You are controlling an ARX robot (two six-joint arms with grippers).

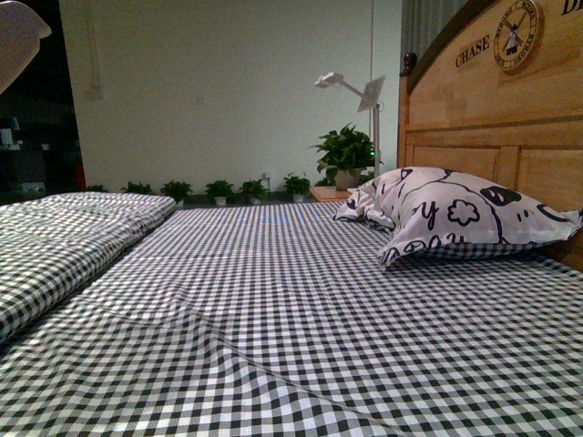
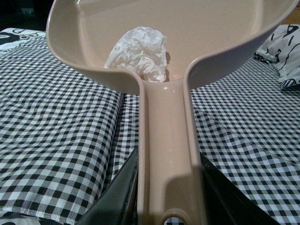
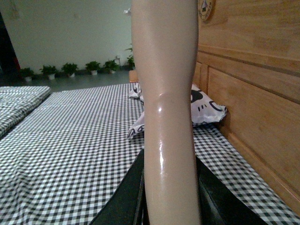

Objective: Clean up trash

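L fingers (image 2: 169, 197) clamped on dustpan (image 2: 168, 154), trash (image 2: 139, 54) inside; R fingers (image 3: 169, 187) likewise on beige handle (image 3: 166, 93), prob. brush.

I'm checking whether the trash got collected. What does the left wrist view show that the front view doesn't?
Only the left wrist view shows the crumpled paper ball lying in the beige dustpan, whose handle sits between the left gripper's fingers. Unlike the left wrist view, the front view shows the potted plants and lamp. Both show the checkered bedsheet and printed pillow.
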